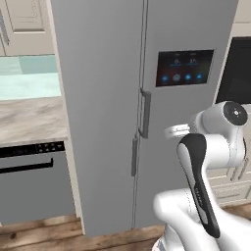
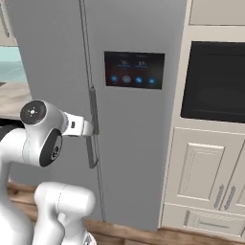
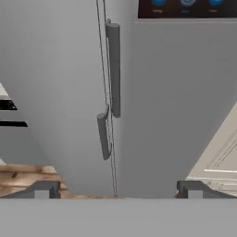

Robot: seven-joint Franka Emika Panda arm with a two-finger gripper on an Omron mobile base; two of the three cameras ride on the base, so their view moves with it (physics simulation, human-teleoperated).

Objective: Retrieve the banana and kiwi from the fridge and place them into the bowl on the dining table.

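The grey fridge stands right ahead with both doors shut. Its two dark bar handles meet at the centre seam: the upper handle on the right door, the lower handle on the left door. A black dispenser panel sits on the right door. My gripper is open, empty, and a short way in front of the handles, pointing at the seam. The banana and kiwi are hidden behind the doors. The bowl and dining table are out of view.
A dark-fronted dishwasher under a marble counter stands left of the fridge. To its right are a black wall oven and cream cabinets. Wooden floor runs along the fridge's foot.
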